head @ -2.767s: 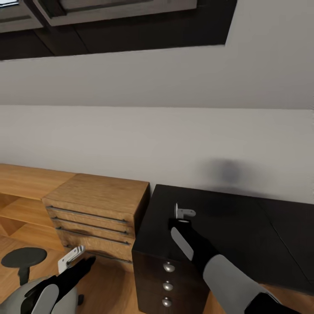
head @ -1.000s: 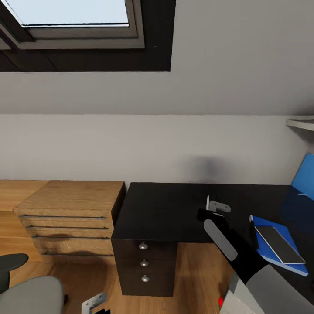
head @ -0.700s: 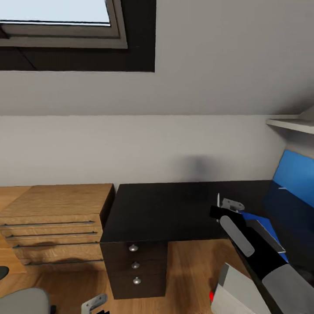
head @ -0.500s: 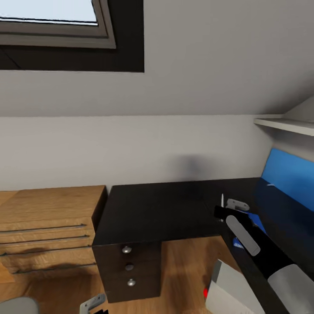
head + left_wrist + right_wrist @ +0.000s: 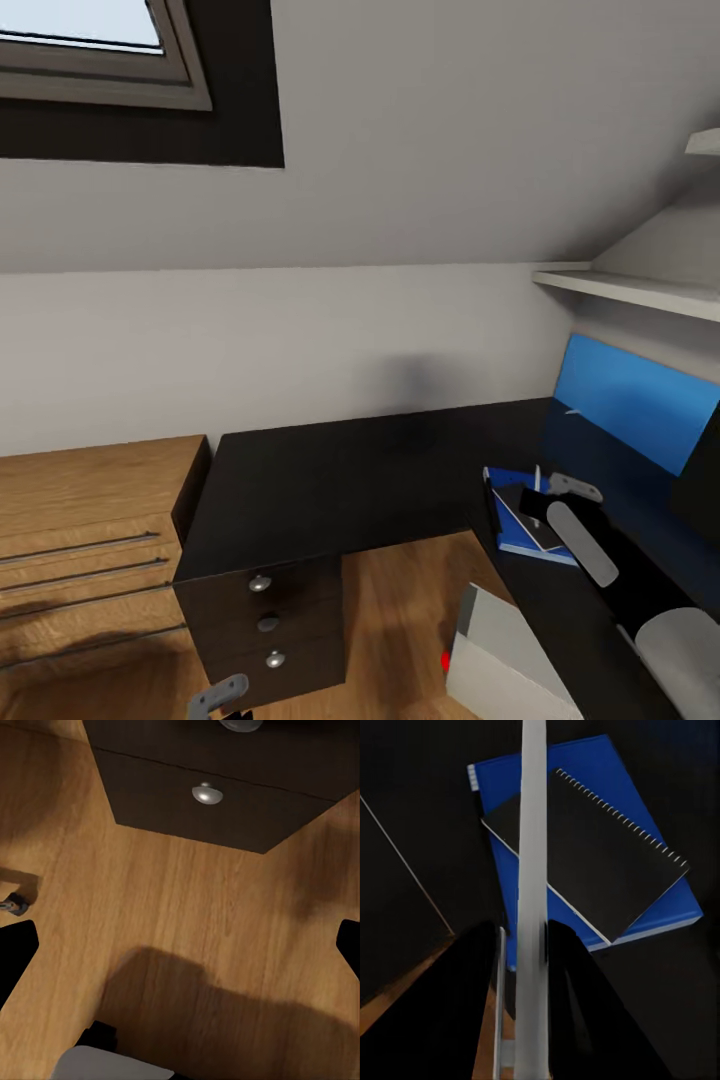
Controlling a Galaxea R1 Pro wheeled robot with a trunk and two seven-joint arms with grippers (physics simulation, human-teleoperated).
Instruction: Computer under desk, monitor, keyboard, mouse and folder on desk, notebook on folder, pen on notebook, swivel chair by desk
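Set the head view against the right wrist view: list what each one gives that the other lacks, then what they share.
Head view adds: light wooden drawer cabinet, dark three-drawer unit, boxy light grey computer tower on the floor, white wall shelf.
Right wrist view adds: the spiral binding of the thin black notebook, which lies skewed on the flat blue folder.
Shared: glossy black desk, folder, notebook, right gripper shut on the slender white pen.
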